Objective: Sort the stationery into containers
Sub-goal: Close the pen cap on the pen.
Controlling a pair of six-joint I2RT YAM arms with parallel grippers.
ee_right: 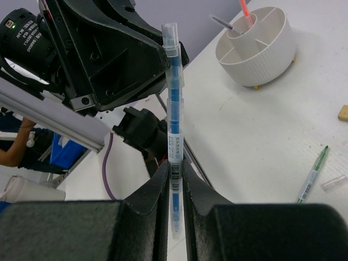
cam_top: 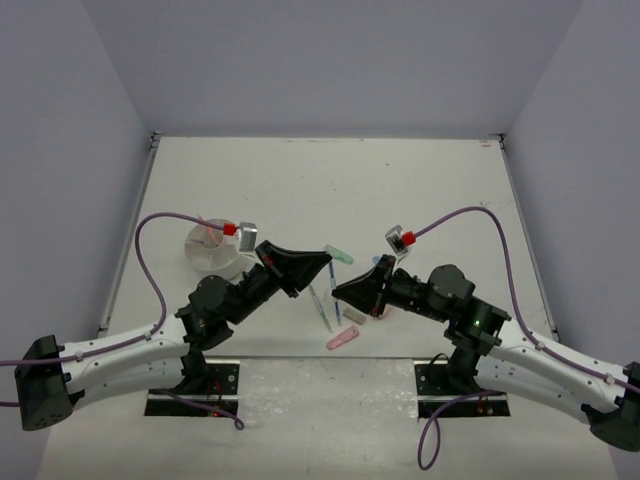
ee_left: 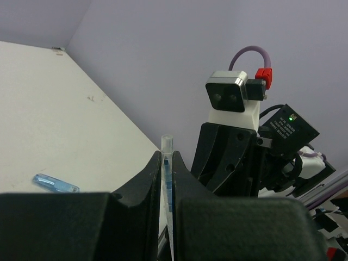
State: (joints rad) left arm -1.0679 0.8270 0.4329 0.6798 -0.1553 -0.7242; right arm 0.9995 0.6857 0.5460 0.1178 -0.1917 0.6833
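honestly it's looking early: the white holder [ee_right: 266,54] is carrying just two pens [ee_right: 244,7], the left gripper [ee_left: 167,160] is pinching tight on a clear-capped pen [ee_left: 167,144], the right gripper [ee_right: 174,168] is clamping a blue pen [ee_right: 173,98], and a green pen [ee_right: 314,173] and pink marker [cam_top: 343,340] are waiting on the table [cam_top: 400,190].

Lower end of blue pen [ee_right: 174,103], sunk between right pincer [ee_right: 175,166] fingers [ee_right: 149,212]

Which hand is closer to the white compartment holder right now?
Left. The left hand is just right of the holder; the right hand lies farther right, past the left hand's tip.
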